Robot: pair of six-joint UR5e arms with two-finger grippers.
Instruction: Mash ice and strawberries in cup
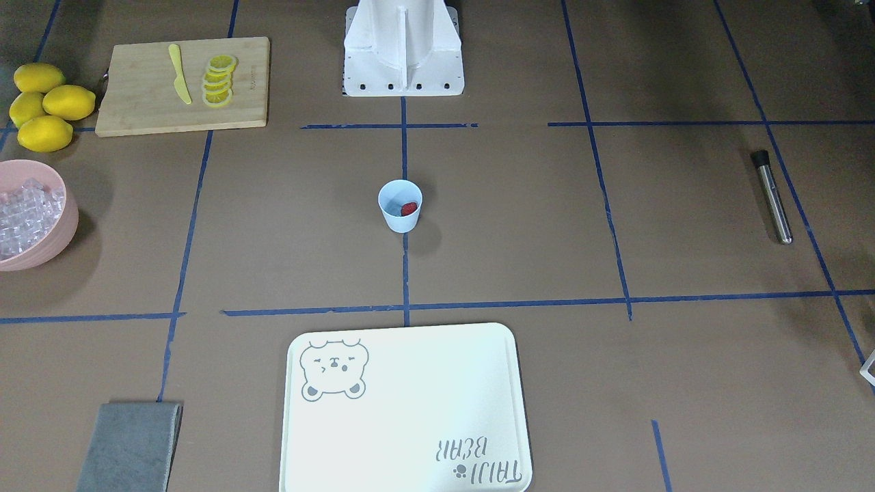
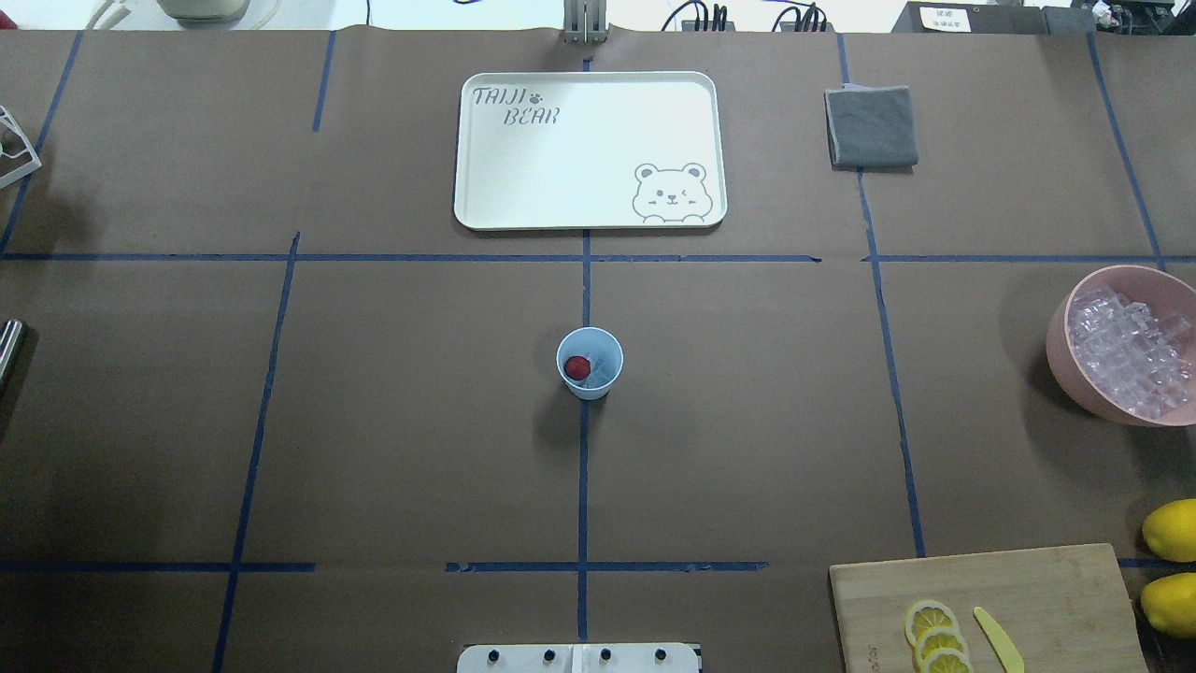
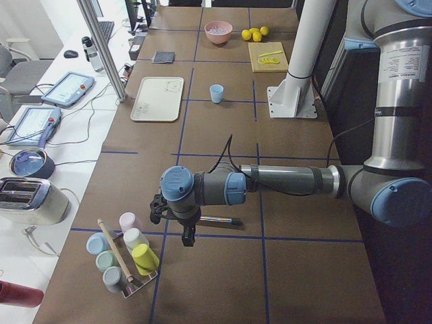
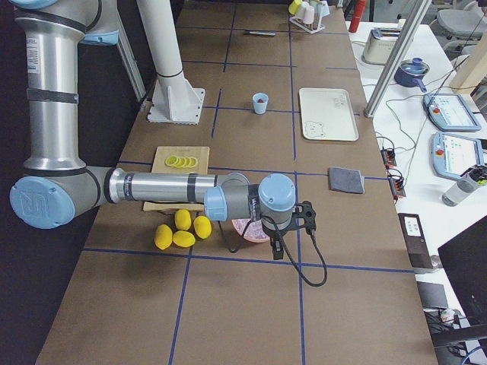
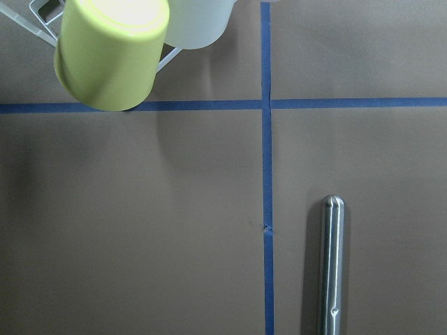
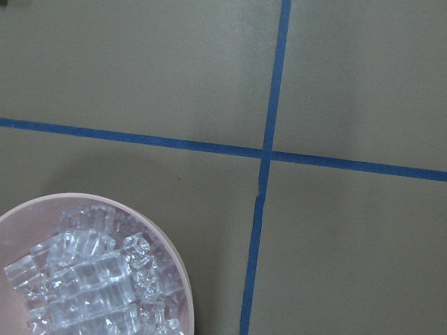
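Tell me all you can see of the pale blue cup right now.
The cup is small, pale blue, tapered, handleless, plastic by its look. It stands upright at the middle of the table, on a blue tape line, apart from everything else there. Inside lies one red strawberry, with what seems clear ice beside it.

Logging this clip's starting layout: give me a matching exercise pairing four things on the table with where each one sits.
1 strawberry
2 heap of ice
3 lemon slices
4 steel rod

A on the wooden board
B flat on the table
C in the blue cup
D in the pink bowl

Pairs: 1-C, 2-D, 3-A, 4-B
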